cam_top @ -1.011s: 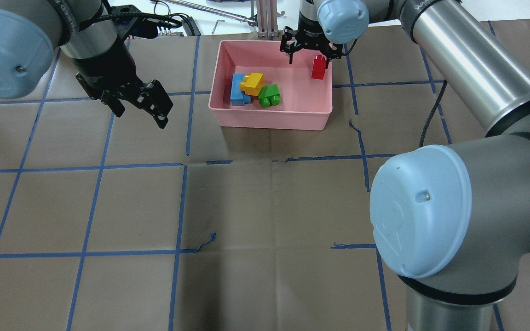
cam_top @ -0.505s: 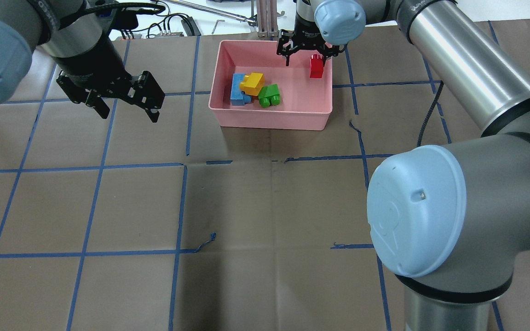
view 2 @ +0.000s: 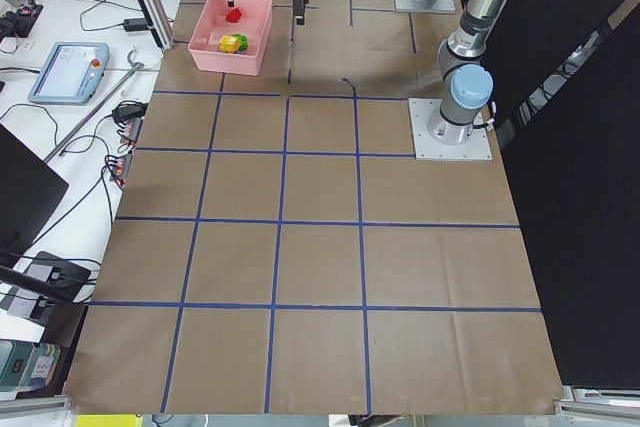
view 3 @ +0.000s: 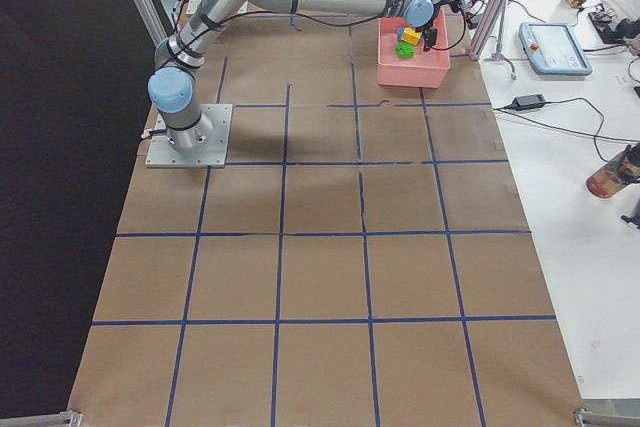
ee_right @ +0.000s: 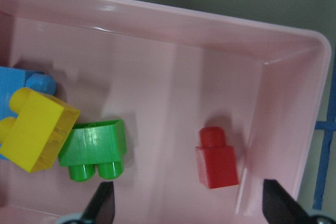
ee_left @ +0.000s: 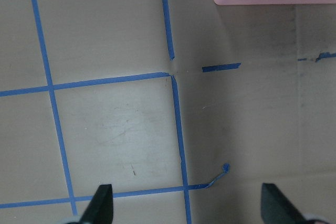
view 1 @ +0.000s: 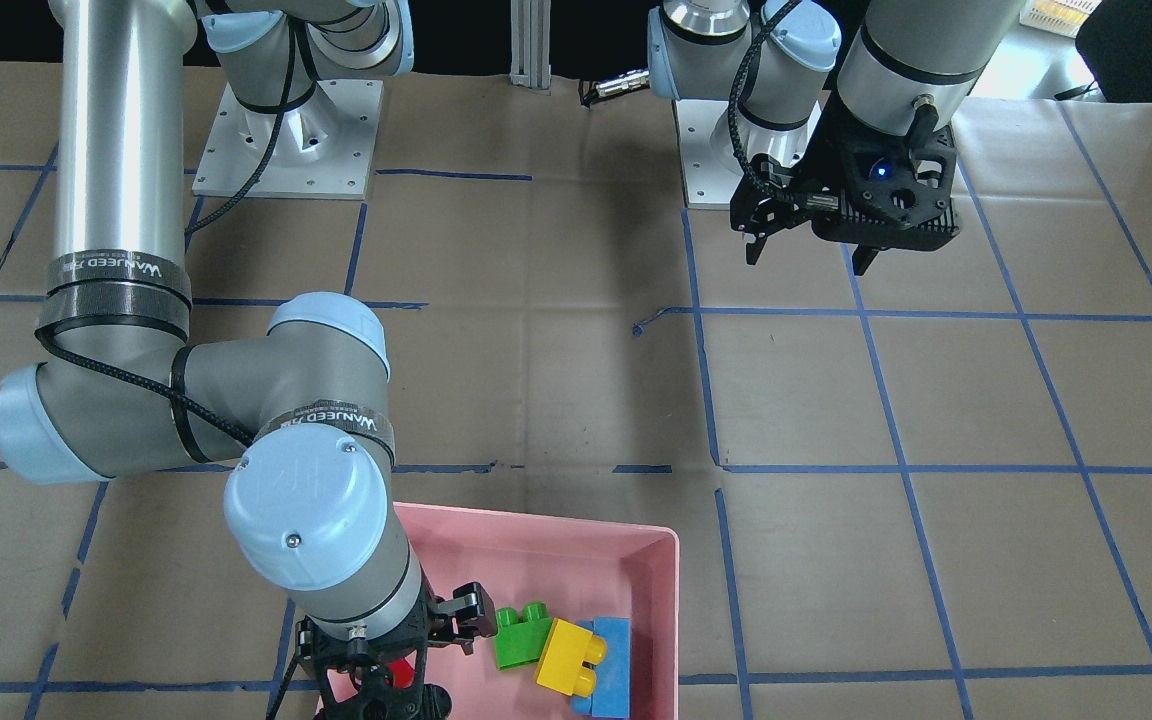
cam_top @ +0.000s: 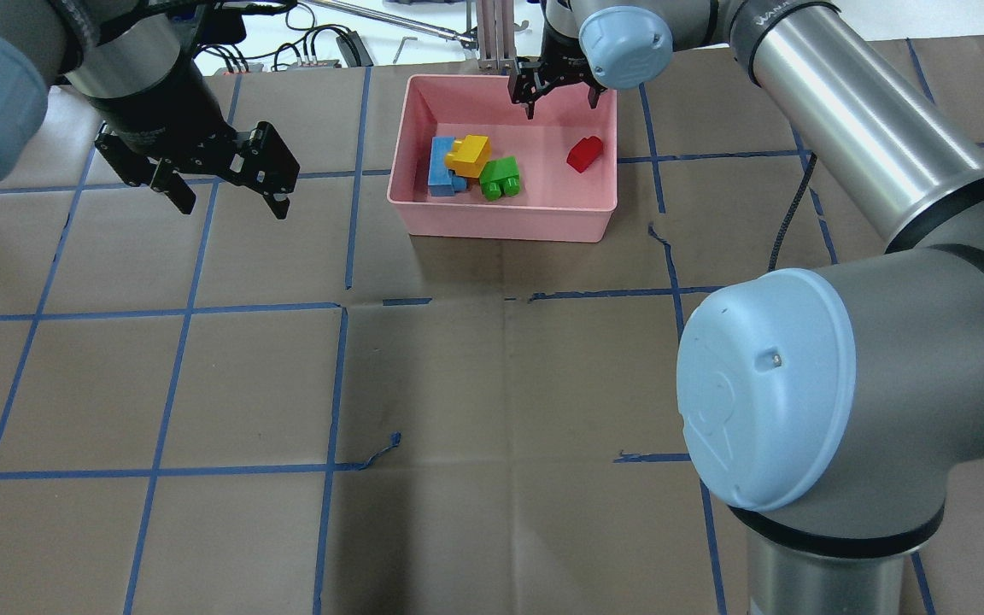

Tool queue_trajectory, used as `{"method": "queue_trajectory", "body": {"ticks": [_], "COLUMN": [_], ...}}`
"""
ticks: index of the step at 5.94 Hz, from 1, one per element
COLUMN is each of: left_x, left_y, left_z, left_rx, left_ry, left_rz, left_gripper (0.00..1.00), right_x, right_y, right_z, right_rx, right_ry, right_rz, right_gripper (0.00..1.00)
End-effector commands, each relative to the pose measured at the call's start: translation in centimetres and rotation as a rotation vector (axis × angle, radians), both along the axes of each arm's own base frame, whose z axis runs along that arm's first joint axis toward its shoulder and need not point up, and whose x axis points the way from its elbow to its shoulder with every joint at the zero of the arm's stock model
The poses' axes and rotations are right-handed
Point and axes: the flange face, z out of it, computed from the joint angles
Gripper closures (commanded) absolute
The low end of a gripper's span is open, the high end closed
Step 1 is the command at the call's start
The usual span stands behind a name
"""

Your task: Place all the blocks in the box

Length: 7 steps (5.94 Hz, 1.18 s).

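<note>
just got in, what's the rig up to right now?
Right gripper is open above the pink box, holding nothing; the red block lies loose on the box floor below it. Blue block, yellow block and green block sit clustered in the same box. Left gripper hangs open over the table, empty.

arms [cam_top: 859, 111]: silver tubes | joint caps [cam_top: 765, 389]: pale blue, one small screw | cable [cam_top: 787, 231]: black, braided | left gripper [cam_top: 232, 210], right gripper [cam_top: 561, 107]: black | base plates [view 1: 336, 150]: grey
</note>
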Motion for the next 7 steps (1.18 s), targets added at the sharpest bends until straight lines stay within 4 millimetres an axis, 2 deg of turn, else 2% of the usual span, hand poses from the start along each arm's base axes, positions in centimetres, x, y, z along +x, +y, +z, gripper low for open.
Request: {"method": "queue_trajectory", "body": {"ticks": [1, 2, 3, 4, 5, 6, 7], "left_x": [0.0, 0.0, 0.0, 0.0, 0.0, 0.0, 0.0], "left_y": [0.2, 0.3, 0.1, -0.6, -0.5, -0.4, -0.3], "left_z": [0.2, 0.4, 0.3, -0.2, 0.0, 0.2, 0.4], "left_rx": [-0.004, -0.009, -0.009, -0.003, -0.009, -0.012, -0.016], "left_ry": [-0.002, 0.000, 0.001, 0.001, 0.001, 0.001, 0.002], "left_rz": [0.001, 0.005, 0.005, 0.005, 0.005, 0.005, 0.005], "left_gripper": [0.01, 0.01, 0.01, 0.01, 0.01, 0.01, 0.01], "right_x": [-2.1, -5.6, -9.9, -12.4, -13.6, -13.6, -13.3], "right_y": [0.8, 2.6, 4.7, 9.2, 13.6, 17.8, 21.5], "right_z": [3.0, 6.3, 10.1, 14.6, 17.6, 19.5, 19.6], "right_rx": [0.013, 0.106, 0.174, 0.221, 0.235, 0.273, 0.287], "right_ry": [0.015, 0.034, 0.054, 0.059, 0.112, 0.111, 0.113], "right_rz": [-0.021, -0.062, -0.098, -0.131, -0.161, -0.186, -0.219], "right_gripper": [0.01, 0.01, 0.01, 0.01, 0.00, 0.01, 0.01]}}
